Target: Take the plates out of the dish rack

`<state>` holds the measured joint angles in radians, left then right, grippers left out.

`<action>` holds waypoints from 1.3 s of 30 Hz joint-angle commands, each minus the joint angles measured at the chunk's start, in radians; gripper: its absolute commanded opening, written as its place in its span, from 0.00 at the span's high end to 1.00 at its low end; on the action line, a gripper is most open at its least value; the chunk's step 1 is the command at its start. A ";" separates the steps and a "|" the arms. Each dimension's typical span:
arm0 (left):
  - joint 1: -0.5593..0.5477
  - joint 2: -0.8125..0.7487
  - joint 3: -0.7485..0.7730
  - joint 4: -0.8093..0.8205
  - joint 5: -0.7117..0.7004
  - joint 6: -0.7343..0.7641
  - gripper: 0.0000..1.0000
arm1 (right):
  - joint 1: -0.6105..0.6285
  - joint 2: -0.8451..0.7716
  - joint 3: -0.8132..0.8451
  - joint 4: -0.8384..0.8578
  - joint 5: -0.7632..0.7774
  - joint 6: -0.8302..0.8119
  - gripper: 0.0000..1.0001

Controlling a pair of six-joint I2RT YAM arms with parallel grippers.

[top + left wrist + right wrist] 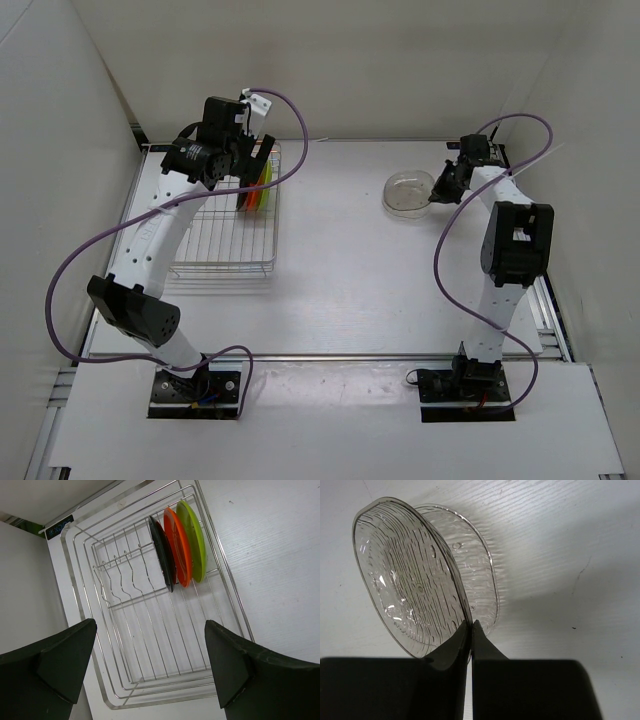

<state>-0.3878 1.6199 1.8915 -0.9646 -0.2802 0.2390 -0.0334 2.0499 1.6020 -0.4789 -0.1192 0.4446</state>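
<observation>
Your left hand (150, 624) wide open above the dish rack (220, 236), right hand (471, 625) clamped on the tilted clear plate (410, 585) rim.

1. A white table (360, 280) with a faint wood-grain surface
2. Plain white walls (340, 60) close it in at the back and both sides
3. A small black label (60, 526) with blue print lies at the table's edge by the wall
4. A metal rail (553, 318) runs along the table's right edge

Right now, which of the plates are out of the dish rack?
Two clear plates, one pinched by its rim in the right gripper and one lying on the table beneath it, far from the rack. The black plate, orange plate and green plate stand on edge inside it.
</observation>
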 commanded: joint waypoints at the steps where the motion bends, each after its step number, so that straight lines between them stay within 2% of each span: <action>1: 0.001 -0.060 0.014 0.009 0.001 0.003 0.00 | -0.005 0.015 0.055 -0.001 -0.019 0.023 1.00; 5: 0.001 -0.060 0.014 0.009 0.001 0.003 0.00 | -0.005 0.024 0.055 -0.010 -0.028 0.023 0.99; 8: 0.001 -0.060 0.014 0.009 0.001 0.003 0.00 | -0.005 0.033 0.064 -0.010 -0.028 0.023 0.93; 16: 0.001 -0.060 0.014 0.009 0.001 0.003 0.00 | -0.005 0.033 0.064 -0.010 -0.037 0.023 0.85; 17: 0.001 -0.060 0.014 0.009 0.001 0.003 0.00 | -0.005 0.033 0.064 -0.010 -0.037 0.023 0.80; 20: 0.001 -0.060 0.014 0.009 0.001 0.003 0.00 | -0.005 0.033 0.064 -0.010 -0.046 0.014 0.72; 22: 0.001 -0.060 0.014 0.009 0.001 0.003 0.00 | -0.005 0.033 0.064 -0.010 -0.046 0.014 0.59; 24: 0.001 -0.060 0.014 0.009 0.001 0.003 0.00 | -0.005 0.033 0.064 -0.010 -0.046 0.005 0.50; 30: 0.001 -0.060 0.023 0.009 0.001 0.003 0.00 | -0.005 0.003 0.055 -0.020 -0.046 -0.006 0.41; 33: 0.001 -0.060 0.023 0.009 0.001 -0.007 0.00 | -0.016 -0.034 0.055 -0.030 -0.046 -0.015 0.31; 34: 0.001 -0.060 0.012 0.009 0.001 -0.007 0.00 | -0.016 -0.043 0.055 -0.030 -0.046 -0.015 0.23; 39: 0.053 -0.060 -0.023 0.018 0.081 -0.070 0.00 | -0.016 -0.123 0.065 -0.075 -0.059 -0.099 0.05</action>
<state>-0.3706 1.6196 1.8847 -0.9611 -0.2558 0.2153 -0.0441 2.0346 1.6238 -0.5316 -0.1627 0.4099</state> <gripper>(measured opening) 0.997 0.912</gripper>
